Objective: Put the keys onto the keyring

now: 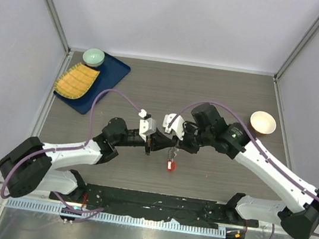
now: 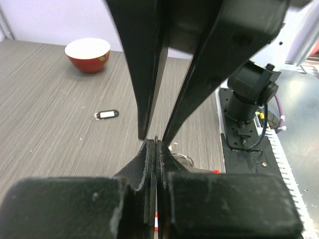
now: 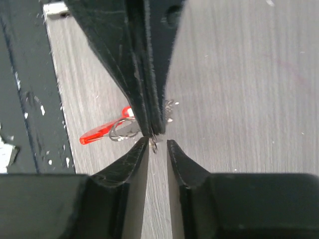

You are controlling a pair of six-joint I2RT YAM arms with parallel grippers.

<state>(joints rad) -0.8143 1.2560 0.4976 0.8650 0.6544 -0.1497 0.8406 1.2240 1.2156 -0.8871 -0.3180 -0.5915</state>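
Pressed flat together, the left gripper (image 2: 156, 149) fills the near edge of its wrist view, with a sliver of metal at its tips; whether that is pinched cannot be told. The right gripper (image 3: 158, 147) meets it tip to tip, slightly spread. The keyring (image 1: 171, 157) is just beside those tips at mid-table (image 1: 223, 93), its red tag (image 3: 98, 134) next to a metal ring (image 3: 121, 130). Well apart lie a black fob (image 2: 106, 114), its white label too small to read, and a red bowl (image 2: 88, 54).
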